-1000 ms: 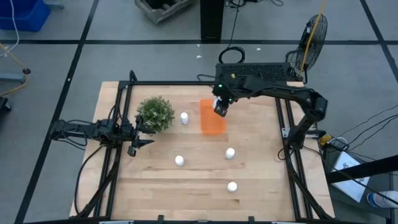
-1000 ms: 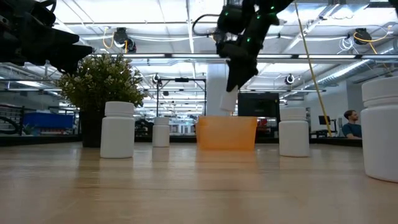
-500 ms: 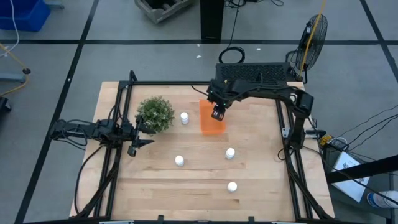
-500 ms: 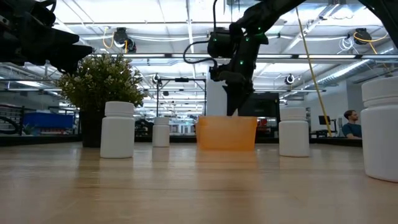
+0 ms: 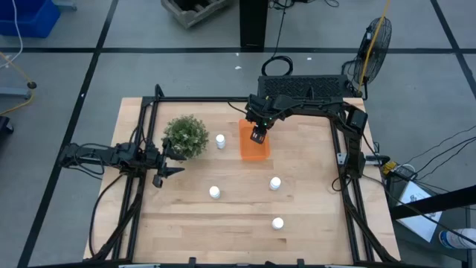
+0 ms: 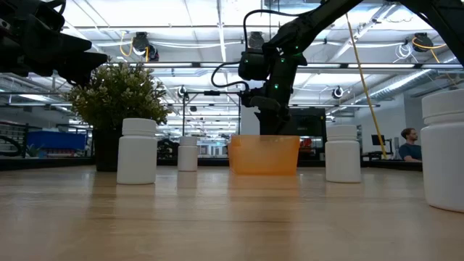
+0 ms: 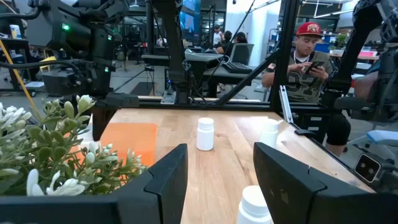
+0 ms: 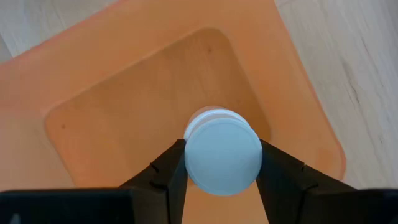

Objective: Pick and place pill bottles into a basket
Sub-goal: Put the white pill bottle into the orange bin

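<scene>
Right gripper clasping bottle inside basket

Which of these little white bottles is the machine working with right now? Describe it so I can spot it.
Find the orange basket beside the green plant on the wooden table. The right arm's end effector reaches down into it, shut on a white bottle. It is the only bottle being held; the other four stand loose on the table.

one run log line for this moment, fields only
right tool: shut on bottle, down in basket | left tool: open, idle by plant | four bottles on table
</scene>
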Robot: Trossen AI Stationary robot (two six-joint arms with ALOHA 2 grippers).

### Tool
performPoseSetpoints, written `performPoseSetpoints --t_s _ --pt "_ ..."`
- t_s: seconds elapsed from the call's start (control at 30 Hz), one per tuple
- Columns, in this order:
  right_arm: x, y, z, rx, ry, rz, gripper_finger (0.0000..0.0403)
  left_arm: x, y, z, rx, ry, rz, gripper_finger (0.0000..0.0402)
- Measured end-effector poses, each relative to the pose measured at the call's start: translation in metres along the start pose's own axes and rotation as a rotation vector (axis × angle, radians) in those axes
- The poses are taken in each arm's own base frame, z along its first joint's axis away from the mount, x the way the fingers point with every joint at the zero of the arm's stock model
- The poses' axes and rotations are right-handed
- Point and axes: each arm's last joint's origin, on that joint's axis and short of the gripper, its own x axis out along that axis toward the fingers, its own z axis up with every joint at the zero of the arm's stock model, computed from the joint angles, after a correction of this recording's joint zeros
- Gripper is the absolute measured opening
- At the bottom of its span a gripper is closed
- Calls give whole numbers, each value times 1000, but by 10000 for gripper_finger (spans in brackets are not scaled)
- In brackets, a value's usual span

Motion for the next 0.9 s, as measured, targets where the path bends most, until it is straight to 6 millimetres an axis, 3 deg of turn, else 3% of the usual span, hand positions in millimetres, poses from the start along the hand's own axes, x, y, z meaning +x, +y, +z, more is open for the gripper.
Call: performPoseSetpoints --t_s 0.3,0.47,0.6,0.77,0.9 --pt "0 1 0 34 -8 2 149 0 0 0 0 0 -1 186" --pt "3 3 -2 51 10 2 249 0 0 0 0 1 -1 186" --pt "1 6 0 60 -3 5 292 0 0 0 0 0 -1 186" --pt "-2 11 0 59 -19 8 302 0 0 0 0 0 -1 186" --pt "-18 15 2 50 -67 12 297 0 0 0 0 0 -1 186"
